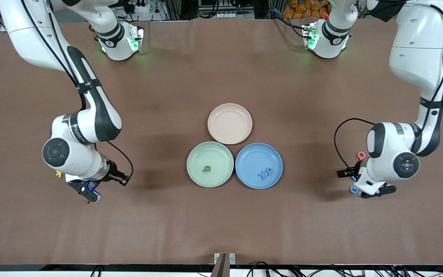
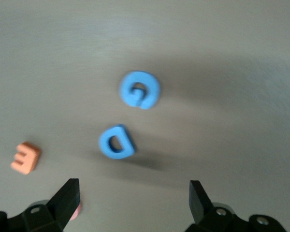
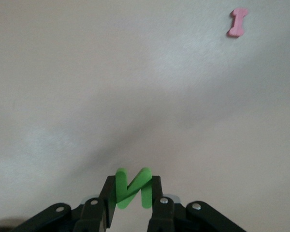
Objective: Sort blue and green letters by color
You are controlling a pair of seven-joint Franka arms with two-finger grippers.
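My right gripper (image 3: 132, 187) is shut on a green N (image 3: 131, 187) and holds it up over bare table at the right arm's end (image 1: 87, 191). My left gripper (image 2: 133, 189) is open and empty above the table at the left arm's end (image 1: 375, 191). A light blue G (image 2: 140, 90) and a light blue D (image 2: 117, 142) lie flat below it. One light blue letter (image 1: 354, 189) shows beside that gripper in the front view. The green plate (image 1: 198, 154) holds one green letter (image 1: 206, 169). The blue plate (image 1: 252, 154) holds a blue X (image 1: 262, 175) and a blue b (image 1: 269, 170).
An empty pink plate (image 1: 229, 123) lies near both plates, farther from the front camera. An orange E (image 2: 26, 157) lies near the blue D. A pink Q (image 1: 360, 155) lies by the left arm. A yellow K (image 1: 58, 174) lies by the right arm. A pink I-shaped piece (image 3: 238, 21) lies on the table.
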